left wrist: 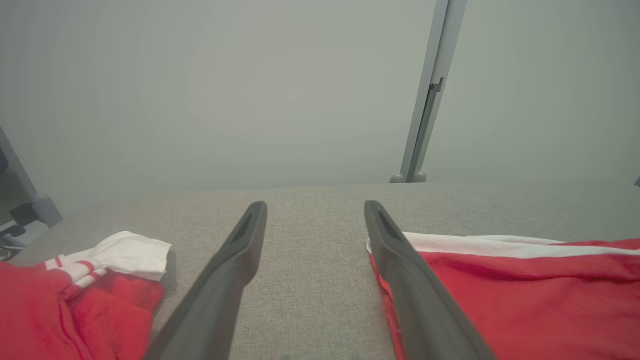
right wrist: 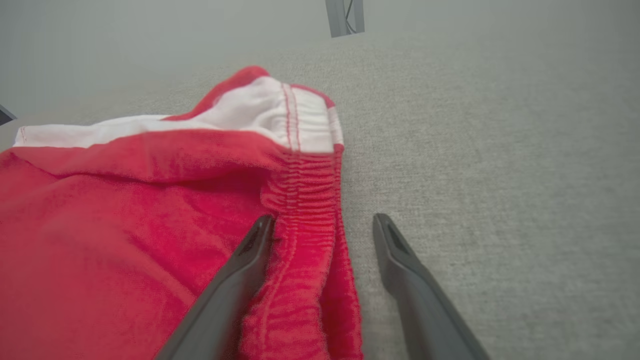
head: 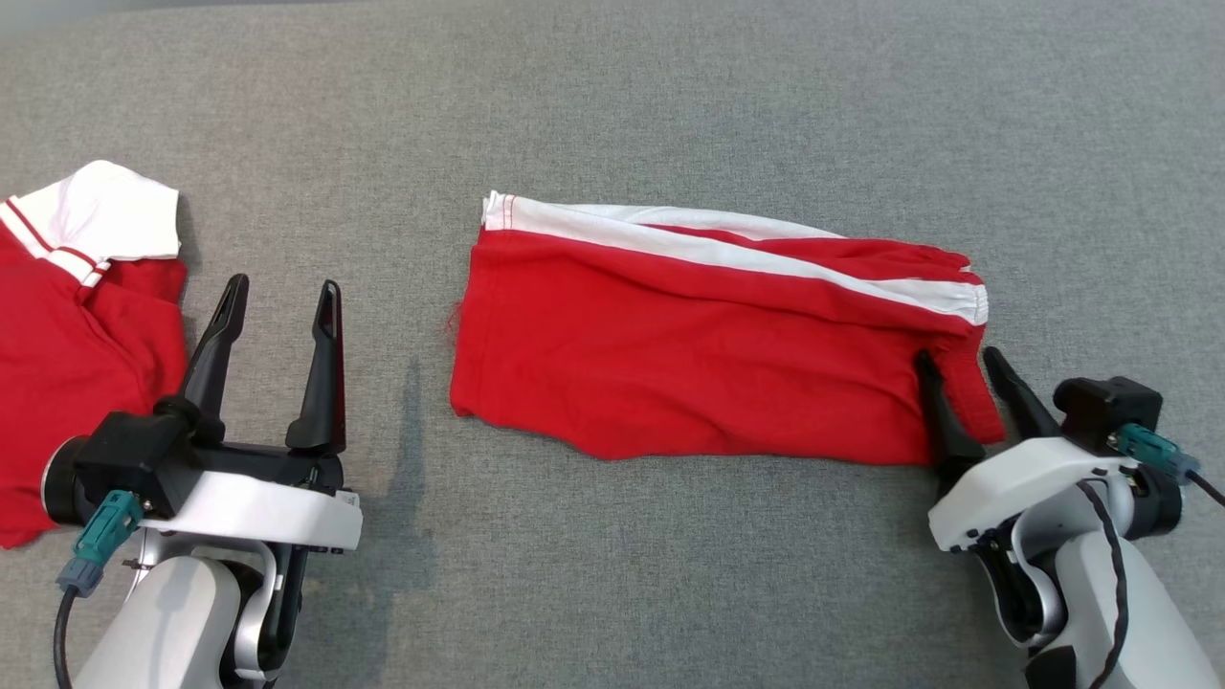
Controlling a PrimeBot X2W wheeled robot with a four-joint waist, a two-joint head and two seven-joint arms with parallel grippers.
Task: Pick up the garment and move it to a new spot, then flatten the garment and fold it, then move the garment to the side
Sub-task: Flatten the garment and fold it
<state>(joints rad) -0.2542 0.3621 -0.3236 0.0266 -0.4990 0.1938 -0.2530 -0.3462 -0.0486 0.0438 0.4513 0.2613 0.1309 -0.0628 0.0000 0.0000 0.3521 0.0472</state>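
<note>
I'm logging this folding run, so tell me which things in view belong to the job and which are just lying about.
In the job: the red shorts; the right claw, open astride their waistband; the left claw, open beside them.
Lying about, probably: the red and white shirt at the left; the grey table under everything.

A grey cloth-covered table (head: 670, 115) carries a crumpled red shirt (head: 77, 364) on its left part. The shirt's white, red-striped trim (head: 105, 206) lies toward the table's far side. Beyond the table's far edge, a pale metal post (left wrist: 425, 100) stands against a plain wall (left wrist: 200, 90).
</note>
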